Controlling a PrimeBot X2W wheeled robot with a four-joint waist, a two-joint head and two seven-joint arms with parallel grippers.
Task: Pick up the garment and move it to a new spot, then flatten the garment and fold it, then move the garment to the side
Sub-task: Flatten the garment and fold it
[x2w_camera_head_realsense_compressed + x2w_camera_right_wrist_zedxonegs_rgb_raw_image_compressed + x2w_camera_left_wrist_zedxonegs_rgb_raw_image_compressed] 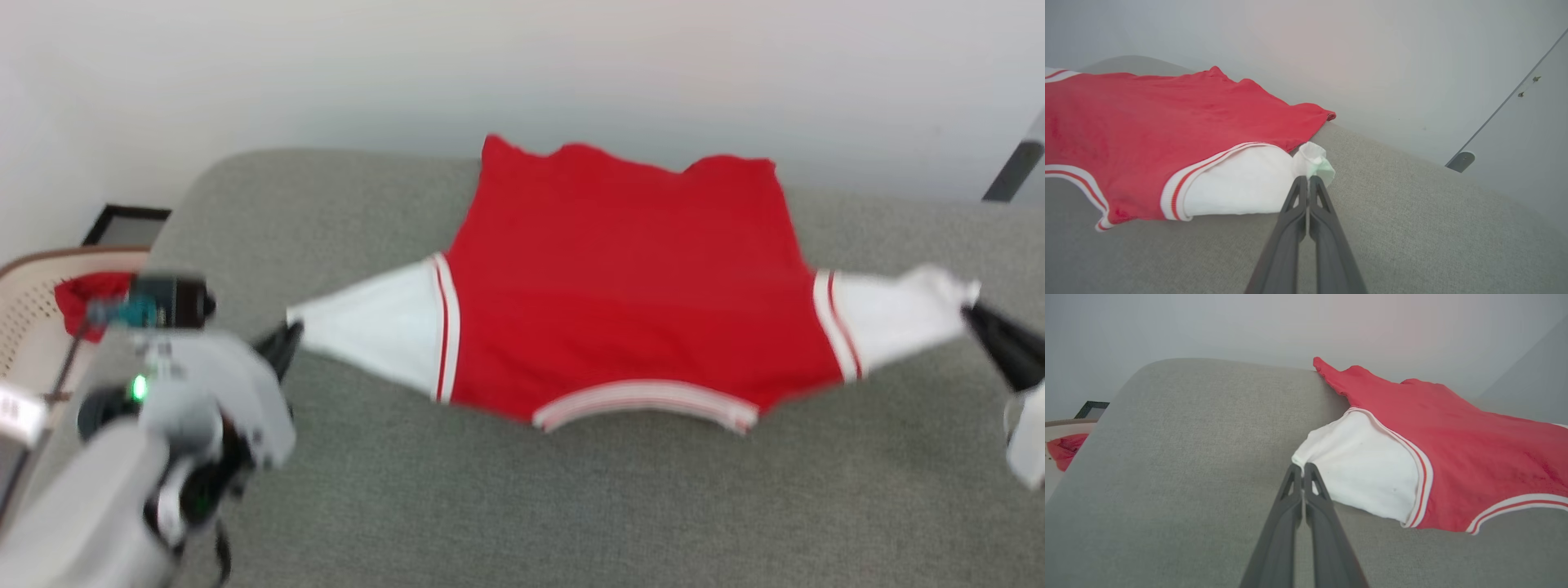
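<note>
1. Grey woven upholstery forms the surface, and its bare near part is seen at the front of the head view.
2. At the near left, a pale forearm with a small green light is seen above the surface.
3. The left fingers are pressed together on the pointed tip of the left white sleeve, which is drawn out to the left.
4. At the right edge, the right fingers are clamped on the bunched end of the right white sleeve, which is drawn out to the right.
5. The garment is spread across the middle of the surface, between the two sets of fingers. Its curved red-and-white striped band is turned to the near side. Each white sleeve is joined to the red body by a thin striped band.
6. The wavy far edge of the garment is laid at the far edge of the surface, close to the wall.
7. Off the surface at the far left, a plain red cloth is seen in a cream perforated holder. A black frame is propped just beyond it.
8. A dark slanted bar is seen against the wall at the far right.
</note>
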